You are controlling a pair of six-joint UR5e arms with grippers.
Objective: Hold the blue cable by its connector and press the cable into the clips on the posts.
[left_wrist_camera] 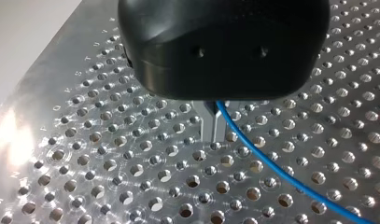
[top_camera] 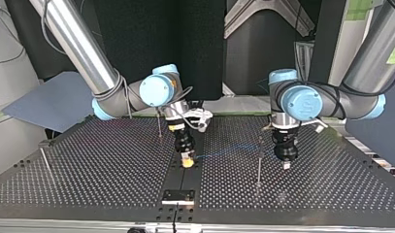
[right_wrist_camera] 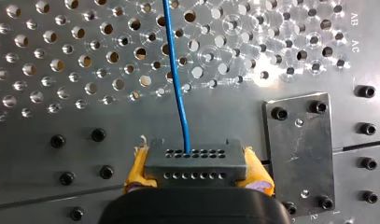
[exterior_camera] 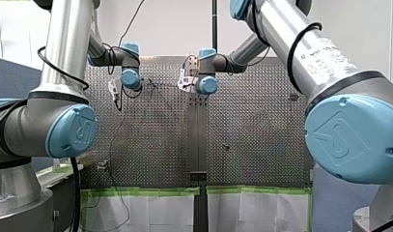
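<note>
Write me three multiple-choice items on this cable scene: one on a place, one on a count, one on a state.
1. In the top view, the thin post nearest the blue cable stands: A) between my right gripper and my left gripper B) beyond my left gripper C) beyond my right gripper.
2. Rows of holes on the face of the connector: A) one B) two C) four.
3. My right gripper is: A) open above the connector B) shut on the connector C) shut on the post.
Answers: 1 A, it rises between them. 2 B, the right wrist view shows two rows. 3 B, its yellow pads clamp the connector at its sides.
</note>
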